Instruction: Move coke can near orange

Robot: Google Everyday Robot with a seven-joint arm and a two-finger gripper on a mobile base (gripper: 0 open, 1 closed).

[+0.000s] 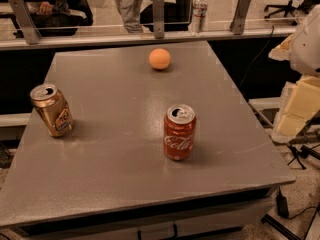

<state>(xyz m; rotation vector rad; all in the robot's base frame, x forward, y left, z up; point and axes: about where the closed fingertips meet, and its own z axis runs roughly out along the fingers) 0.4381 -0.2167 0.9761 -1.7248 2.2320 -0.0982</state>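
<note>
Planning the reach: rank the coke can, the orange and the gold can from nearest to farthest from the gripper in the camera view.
The gripper hangs at the right edge.
1. orange, far middle, and coke can, near middle: too close to call.
2. gold can, left edge: farthest.

Red coke can [179,132] stands upright, well apart from the round pale orange [159,59] beyond it; claw at the right edge.

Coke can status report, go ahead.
End effector partly in view. Coke can upright, standing apart from orange farther back. Nothing between them; gold-brown can off to the side.
</note>
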